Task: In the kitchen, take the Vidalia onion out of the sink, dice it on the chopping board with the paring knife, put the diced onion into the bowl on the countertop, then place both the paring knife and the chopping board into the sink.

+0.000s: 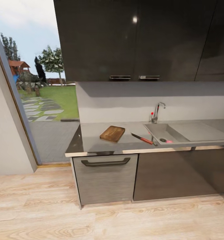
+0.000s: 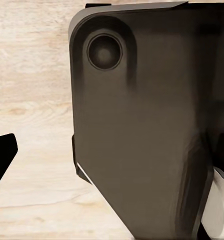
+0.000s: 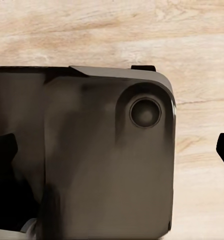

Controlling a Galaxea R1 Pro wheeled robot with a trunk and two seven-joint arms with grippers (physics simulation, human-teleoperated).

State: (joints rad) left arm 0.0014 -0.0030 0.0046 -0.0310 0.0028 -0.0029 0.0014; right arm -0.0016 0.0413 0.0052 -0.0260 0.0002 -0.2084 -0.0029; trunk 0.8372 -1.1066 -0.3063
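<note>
Scene: We stand back from a kitchen run, a grey countertop (image 1: 98, 140) before us above dark lower cabinets, with glossy black wall cabinets (image 1: 135, 40) overhead and pale wood flooring (image 1: 92, 220) underfoot.

Chopping board: We see the brown wooden chopping board (image 1: 112, 133) lying flat on the countertop, left of the sink and set at an angle to the counter's front edge.

Paring knife: The paring knife (image 1: 141, 138) lies on the countertop between the board and the sink, dark blade pointing back toward the board, red-orange handle nearest the basin's front left corner.

Sink: The grey sink (image 1: 192, 133) sits at the right of the worktop, its round drain (image 1: 163, 140) near the front of the basin and a plain drainboard running off to the right. A curved chrome faucet (image 1: 157, 111) with a small red knob (image 1: 152, 113) rises behind it.

Onion: We note a small pinkish shape (image 1: 169, 141) beside the drain; it is too small for us to identify.

Drawer: A grey drawer front with a dark bar handle (image 1: 105, 162) sits under the board.

Outdoors: At left, a tall opening gives onto lawn, stepping stones and trees (image 1: 52, 60).

Wrist views: Both look down past a dark rounded part of the robot's body (image 2: 142, 130) onto the wood flooring.

Pincers: A black fingertip edges into each wrist view; we cannot tell how wide either pair stands.
</note>
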